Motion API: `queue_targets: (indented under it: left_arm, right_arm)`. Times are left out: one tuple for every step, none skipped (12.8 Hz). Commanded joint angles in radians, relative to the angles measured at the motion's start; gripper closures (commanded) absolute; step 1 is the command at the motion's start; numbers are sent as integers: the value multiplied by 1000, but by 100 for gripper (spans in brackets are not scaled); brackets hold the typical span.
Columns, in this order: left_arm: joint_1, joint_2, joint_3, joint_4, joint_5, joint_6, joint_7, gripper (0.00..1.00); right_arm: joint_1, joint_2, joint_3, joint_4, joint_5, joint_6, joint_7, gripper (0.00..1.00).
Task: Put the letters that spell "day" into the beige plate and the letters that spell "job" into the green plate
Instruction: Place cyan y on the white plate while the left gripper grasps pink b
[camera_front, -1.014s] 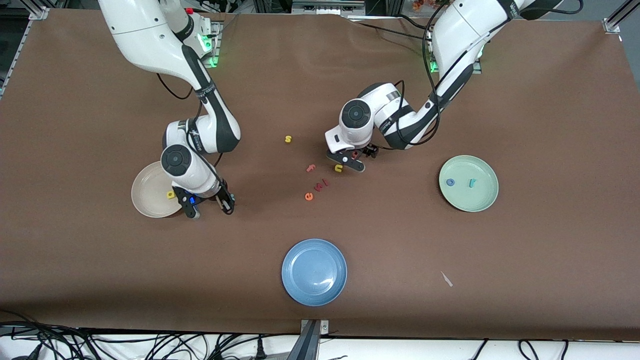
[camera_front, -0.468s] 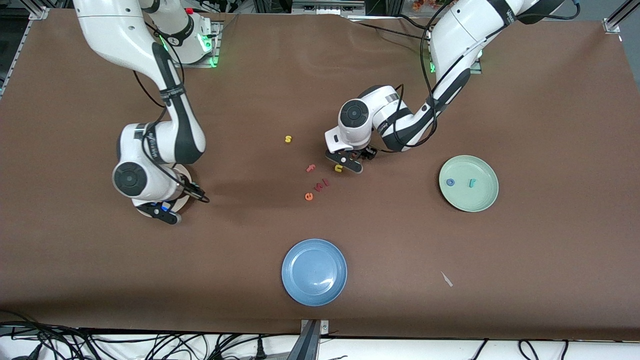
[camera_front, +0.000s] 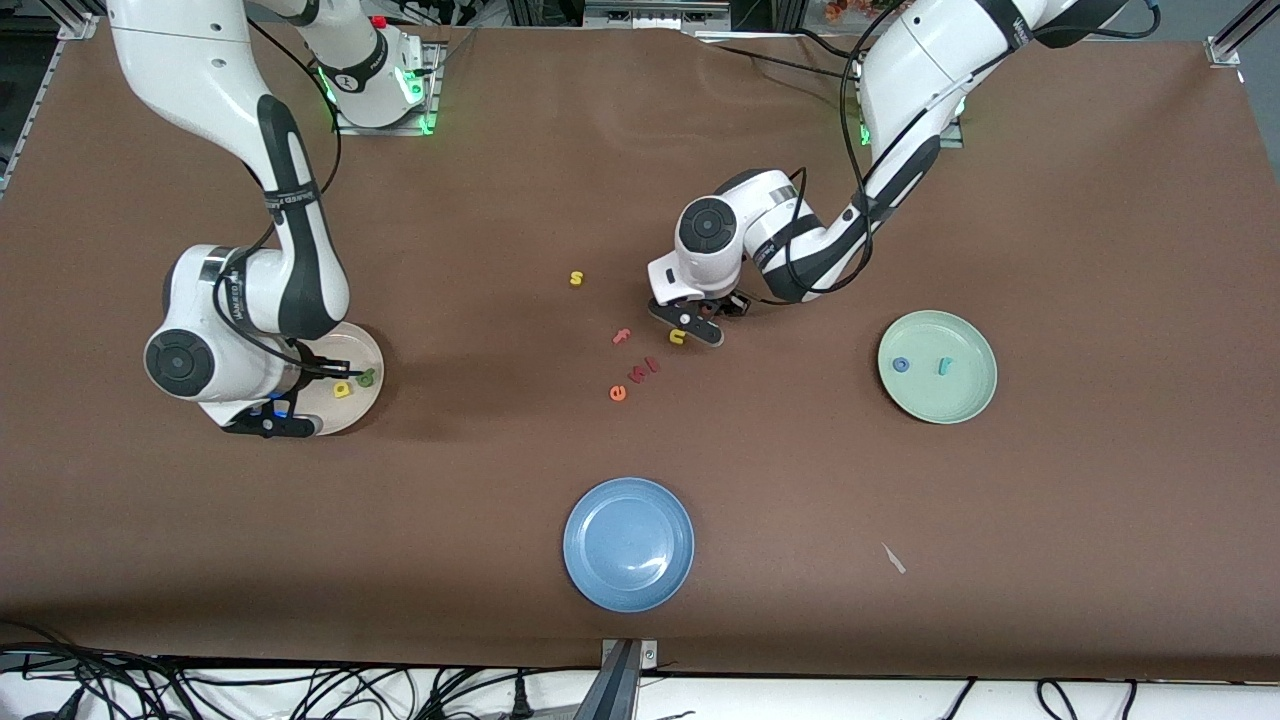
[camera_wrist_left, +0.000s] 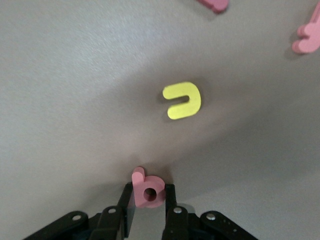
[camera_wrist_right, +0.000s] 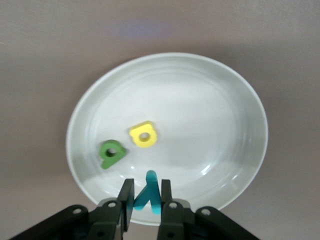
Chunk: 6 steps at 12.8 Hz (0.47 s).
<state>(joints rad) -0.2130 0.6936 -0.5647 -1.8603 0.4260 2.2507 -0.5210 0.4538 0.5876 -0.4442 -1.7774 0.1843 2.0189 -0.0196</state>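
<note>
1. The left gripper (camera_wrist_left: 146, 200) is pinching the red-pink b (camera_wrist_left: 146, 189) between its narrow jaws, down at the table in the middle of the letter cluster.
2. Just beside that grip, a yellow u (camera_wrist_left: 182, 100) is lying flat on the brown table (camera_front: 800, 500), and a pink f (camera_front: 621, 336), another pink letter (camera_front: 648, 367) and an orange e (camera_front: 618, 393) are sitting close by, with a yellow s (camera_front: 576, 278) lying farther from the front camera.
3. The right gripper (camera_wrist_right: 145, 202) is hanging over the beige plate (camera_wrist_right: 225, 125), its jaws clamping the teal y (camera_wrist_right: 147, 196).
4. Inside that plate, the yellow a (camera_wrist_right: 143, 135) and the green d (camera_wrist_right: 110, 153) are lying side by side.
5. At the left arm's end, the green plate (camera_front: 965, 405) is holding the blue o (camera_front: 901, 365) and the teal j (camera_front: 942, 366), slightly apart.
6. A blue plate (camera_front: 628, 543) is sitting nearest the front camera.
</note>
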Motion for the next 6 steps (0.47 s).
queue_targets:
  left_arm:
    - [6, -87, 2, 6, 16, -104, 9, 95]
    - [7, -117, 2, 9, 8, -159, 9, 95]
    - [26, -146, 2, 9, 8, -211, 10, 95]
    - [47, -170, -1, 9, 8, -255, 19, 95]
    - [63, -193, -1, 10, 7, -294, 53, 94]
    - [88, -216, -1, 9, 5, -343, 97, 95]
  right_arm:
    - [9, -5, 4, 4, 3, -6, 9, 0]
    - [22, -9, 8, 18, 1, -8, 56, 0]
    - [42, -9, 10, 39, 3, -34, 108, 0]
    - [68, -9, 10, 59, 3, -73, 159, 0]
    - [94, -11, 12, 78, 4, -121, 217, 0]
    - [132, -11, 13, 96, 6, -179, 299, 0]
